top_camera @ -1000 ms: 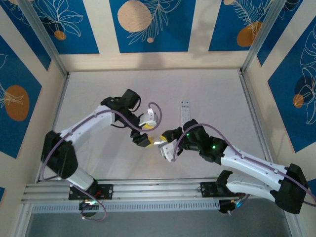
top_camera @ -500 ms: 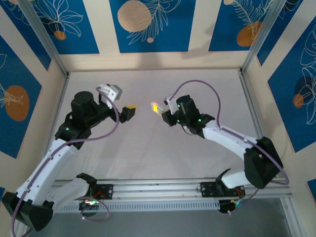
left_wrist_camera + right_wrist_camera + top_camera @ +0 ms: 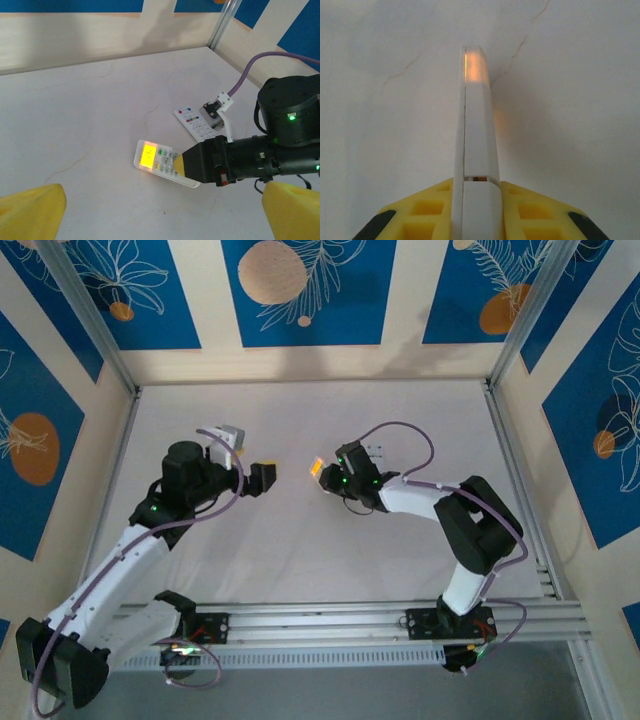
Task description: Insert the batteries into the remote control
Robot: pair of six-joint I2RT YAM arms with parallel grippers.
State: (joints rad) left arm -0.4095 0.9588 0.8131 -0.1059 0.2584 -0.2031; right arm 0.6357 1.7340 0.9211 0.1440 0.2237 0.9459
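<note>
The white remote control (image 3: 157,160) has a lit yellow screen and hangs above the table. My right gripper (image 3: 330,478) is shut on its lower end. In the right wrist view the remote control (image 3: 476,125) stands edge-on between the yellow fingers (image 3: 420,212) of my right gripper (image 3: 476,212). My left gripper (image 3: 266,475) hovers a short way left of the remote, facing it. It is open wide, and its yellow fingertips (image 3: 30,210) sit at the bottom corners of the left wrist view with nothing between them. The batteries are out of view.
A second white remote (image 3: 195,122) with coloured buttons lies flat on the table (image 3: 300,420) behind the right gripper, partly covered by the right arm in the top view (image 3: 375,452). Aluminium posts and patterned walls ring the table.
Both grippers have left the near middle of the table, where they were close together, and moved apart. The right one still grips the lit remote. The right arm has folded back.
</note>
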